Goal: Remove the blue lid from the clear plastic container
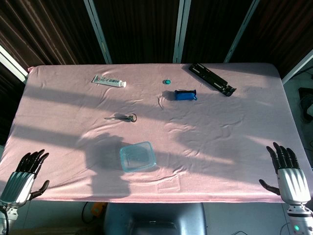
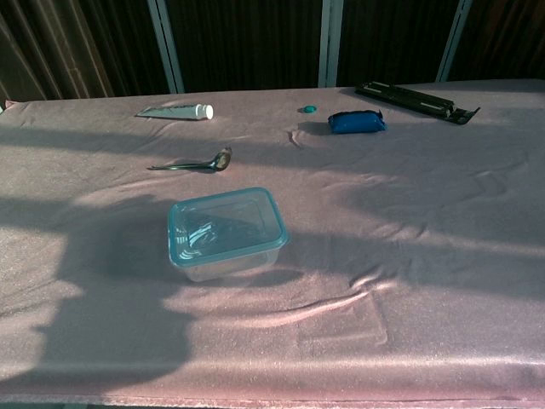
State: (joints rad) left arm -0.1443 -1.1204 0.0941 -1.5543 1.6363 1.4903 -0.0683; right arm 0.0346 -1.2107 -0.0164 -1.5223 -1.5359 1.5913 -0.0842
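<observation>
While a spoon (image 2: pixel 194 162) lies near, the blue lid (image 2: pixel 226 223) stays unobstructed.

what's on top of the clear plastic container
The blue lid sits on the clear plastic container, still closed. Through the lid nothing shows inside, though glare hides part of the interior.

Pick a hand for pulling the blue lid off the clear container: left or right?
Left, probably. The clear plastic container with blue lid sits left of table centre, nearer the left hand than the right hand. Both hands hover open at the table's near corners.

Sunlit pink tablecloth (image 1: pixel 73 103), perhaps dark curtains (image 1: pixel 142 29)
</observation>
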